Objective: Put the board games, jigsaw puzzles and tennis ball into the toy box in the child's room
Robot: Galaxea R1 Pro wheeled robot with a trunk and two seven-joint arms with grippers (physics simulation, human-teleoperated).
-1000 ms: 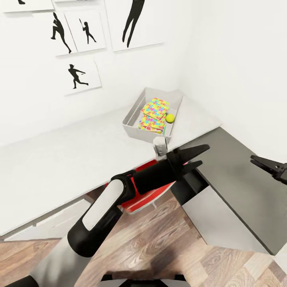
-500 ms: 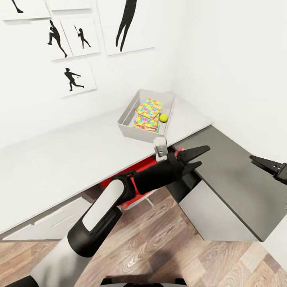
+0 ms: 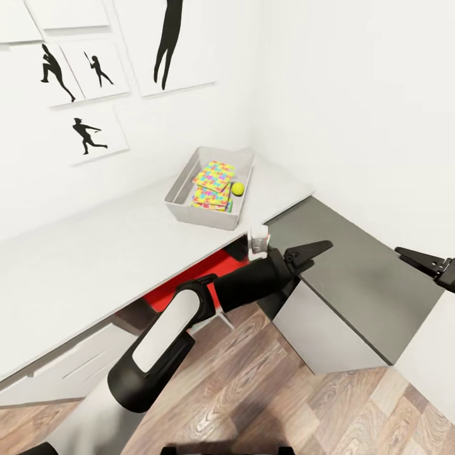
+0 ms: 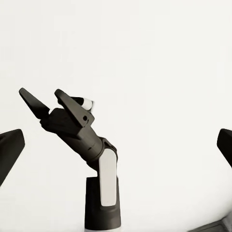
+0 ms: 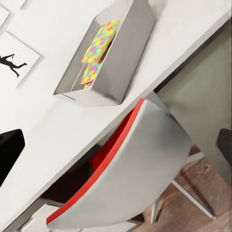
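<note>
On the far left, the wall prints (image 3: 82,133). Then the toy box (image 3: 189,213) on the table (image 3: 76,265), with the 2 puzzles (image 3: 213,177) and the tennis ball (image 3: 237,188) inside it. Part of a board game in sight here, under the puzzles. My left gripper (image 3: 312,251) hangs by the table's corner, fingers parted, holding nothing. My right gripper (image 3: 420,260) is open and empty too. My guess at the risk: swinging the left arm could clip the table edge. The right wrist view adds a red chair (image 5: 145,164) tucked under the table; the left wrist view sees my other gripper against bare wall.
</note>
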